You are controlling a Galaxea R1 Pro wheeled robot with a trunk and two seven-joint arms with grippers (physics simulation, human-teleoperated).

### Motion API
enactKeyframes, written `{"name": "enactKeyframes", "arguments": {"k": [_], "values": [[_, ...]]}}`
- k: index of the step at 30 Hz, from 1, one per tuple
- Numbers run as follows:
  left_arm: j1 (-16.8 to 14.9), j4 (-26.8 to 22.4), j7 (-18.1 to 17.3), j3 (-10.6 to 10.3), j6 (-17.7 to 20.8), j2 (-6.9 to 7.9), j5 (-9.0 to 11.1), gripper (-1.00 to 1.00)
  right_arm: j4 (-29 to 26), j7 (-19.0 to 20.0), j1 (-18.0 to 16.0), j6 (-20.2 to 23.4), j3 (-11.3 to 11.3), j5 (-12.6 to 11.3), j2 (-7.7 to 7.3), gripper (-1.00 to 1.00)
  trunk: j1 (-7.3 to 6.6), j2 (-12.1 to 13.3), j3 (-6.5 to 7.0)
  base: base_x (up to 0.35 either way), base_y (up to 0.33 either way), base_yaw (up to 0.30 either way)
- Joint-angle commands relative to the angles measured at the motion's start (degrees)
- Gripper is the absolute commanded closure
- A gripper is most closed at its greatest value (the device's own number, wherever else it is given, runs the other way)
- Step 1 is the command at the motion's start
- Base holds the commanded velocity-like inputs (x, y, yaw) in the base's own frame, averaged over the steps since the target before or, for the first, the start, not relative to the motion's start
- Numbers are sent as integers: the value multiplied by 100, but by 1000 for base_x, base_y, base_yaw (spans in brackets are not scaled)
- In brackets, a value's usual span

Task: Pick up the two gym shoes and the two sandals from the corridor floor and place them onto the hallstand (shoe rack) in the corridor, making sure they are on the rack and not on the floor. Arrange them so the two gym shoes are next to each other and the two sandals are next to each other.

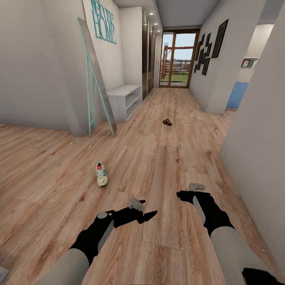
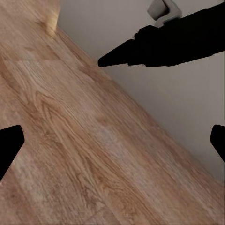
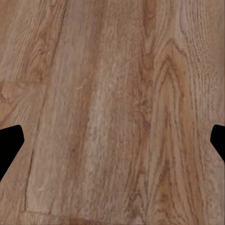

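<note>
While we stand in the corridor with both arms held low in front of us, one gym shoe [image 1: 101, 174] lies alone on the corridor floor [image 1: 166, 158], ahead and to our left, sole down, toe pointing toward us; a dark sandal [image 1: 167, 122] rests farther up the hall, well apart from it; the hallstand [image 1: 124, 99] sits against the left wall beyond a leaning mirror [image 1: 97, 77], its shelves bare as far as we can tell. Our left gripper [image 1: 143, 211] hovers over bare planks with its jaws spread and nothing between them; our right gripper [image 1: 190, 190] does likewise, its wrist view showing the two tips wide apart over wood grain. We judge the sneaker light, with a soft upper that gives under pressure and a firmer sole; taking it across the midfoot or pinching the heel collar should hold best, since the rounded toe may slip. The sandal looks low and flat, so a grip across its sides near the middle seems wisest.
</note>
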Motion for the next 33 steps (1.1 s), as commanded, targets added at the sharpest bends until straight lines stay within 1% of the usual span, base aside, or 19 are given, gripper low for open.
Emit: {"name": "enactKeyframes", "arguments": {"k": [1,3,4,5,6,7,8,9,11,13,14,16,17,19,21,33], "values": [[-4,4,-7,65,7,3,43,-100,-8,-1,-2,26,-20,1,6,-100,3,-2,2,348,-118,-70],[-4,-5,-6,372,7,3,32,-100,-8,-3,-2,29,-20,4,6,-100,3,-2,16,348,-119,-72],[-4,-9,-4,438,7,3,30,-100,-8,-3,-2,28,-20,4,6,-100,3,-2,22,348,-120,-53],[-4,-16,0,618,7,3,26,-100,-8,-4,-2,25,-20,5,6,-100,3,-2,24,348,-120,-27],[-4,-18,4,672,7,3,25,-100,-6,-4,-2,24,-20,7,6,-100,3,-2,27,348,-120,-22],[-4,-20,108,797,8,5,24,-100,-4,2,-2,23,-20,6,6,-100,3,-2,28,348,-120,-14],[-4,-22,345,915,8,7,23,-100,-2,6,-2,23,-20,9,6,-100,3,-2,29,348,-121,-9],[-4,-23,751,1029,7,7,22,-100,-1,9,-2,23,-20,4,6,-100,3,-2,29,348,-121,-6],[-4,-24,1948,1174,7,5,18,-100,0,11,-2,18,-20,-10,6,-100,3,-2,30,348,-121,-3],[-4,-27,2545,1203,7,4,20,-100,0,12,-2,16,-20,-14,6,-100,3,-2,30,348,-121,-2],[-4,-29,3079,1218,7,0,20,-100,1,12,-2,15,-20,-16,6,-100,3,-2,30,348,-121,-1],[-4,-32,3886,1229,6,-6,21,-100,1,13,-2,4,-20,-27,6,-100,3,-2,31,340,-121,0],[-4,-33,4033,1230,6,-6,21,-100,1,13,-2,-2,-20,-29,6,-100,3,-2,31,326,-121,0],[-4,-37,4191,1232,7,-6,20,-100,-6,15,-2,-9,-20,-29,6,-100,3,-2,31,328,-121,0],[-4,-40,4262,1237,7,-6,14,-100,-25,22,-2,-7,-25,-29,6,-100,3,-2,31,335,-121,0],[-4,-33,4310,1250,7,-1,7,-100,-27,15,-2,-4,-12,21,6,-100,3,-2,31,339,-121,0]]}}
